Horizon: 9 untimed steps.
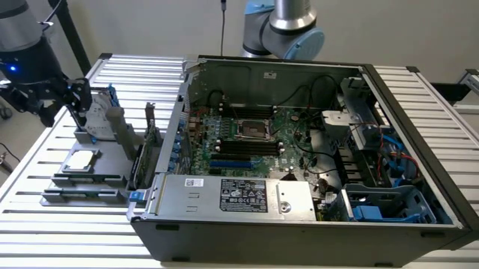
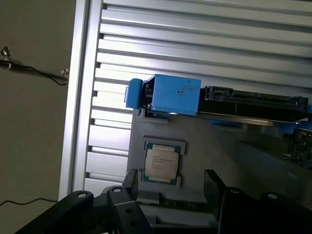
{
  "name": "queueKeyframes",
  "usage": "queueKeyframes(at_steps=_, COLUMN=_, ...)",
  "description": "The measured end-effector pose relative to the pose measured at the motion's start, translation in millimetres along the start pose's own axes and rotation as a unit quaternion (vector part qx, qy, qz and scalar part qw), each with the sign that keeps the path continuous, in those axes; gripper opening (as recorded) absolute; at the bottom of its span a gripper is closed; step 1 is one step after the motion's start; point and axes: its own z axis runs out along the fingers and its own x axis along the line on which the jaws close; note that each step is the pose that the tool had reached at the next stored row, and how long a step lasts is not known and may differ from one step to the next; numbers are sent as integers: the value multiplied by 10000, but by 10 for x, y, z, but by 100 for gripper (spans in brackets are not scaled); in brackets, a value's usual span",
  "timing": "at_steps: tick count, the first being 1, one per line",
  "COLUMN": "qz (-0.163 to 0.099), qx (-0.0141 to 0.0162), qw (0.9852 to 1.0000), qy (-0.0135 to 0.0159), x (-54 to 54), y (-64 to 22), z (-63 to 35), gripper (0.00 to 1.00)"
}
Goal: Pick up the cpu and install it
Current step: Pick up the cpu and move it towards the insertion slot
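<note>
**Open gripper above the cpu, nothing grasped**

The cpu (image 1: 81, 161), a small flat square chip with a shiny silver-grey metal top and a thin darker rim, lies face up in a recess of the grey plastic parts holder (image 1: 112, 162). The holder sits on the slatted aluminium table (image 1: 45, 224), on the exterior view's left of the open black computer case (image 1: 299, 235).

The black two-finger gripper (image 1: 64, 106) hangs above the holder, clear of the chip, beside the silver hard drive in its blue frame (image 1: 97, 115). In the exterior view the cpu lies below the gripper and a little toward the exterior view's right.

In the wrist view the chip (image 2: 162, 163) sits a little off the midline between the two fingers (image 2: 130, 181), nearer one of them, just past their tips. Being square, it has no long axis, and its edges look roughly parallel to the finger faces.

The jaws are spread wide. They hold nothing and touch nothing.

The motherboard's empty square socket (image 1: 250, 130) lies inside the case, well apart from the gripper, toward the exterior view's right.
</note>
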Motion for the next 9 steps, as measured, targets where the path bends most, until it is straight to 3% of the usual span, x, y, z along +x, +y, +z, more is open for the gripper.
queueKeyframes(at_steps=9, qz=-38, qx=1, qw=10000, qy=0, x=12, y=-82, z=163, gripper=65)
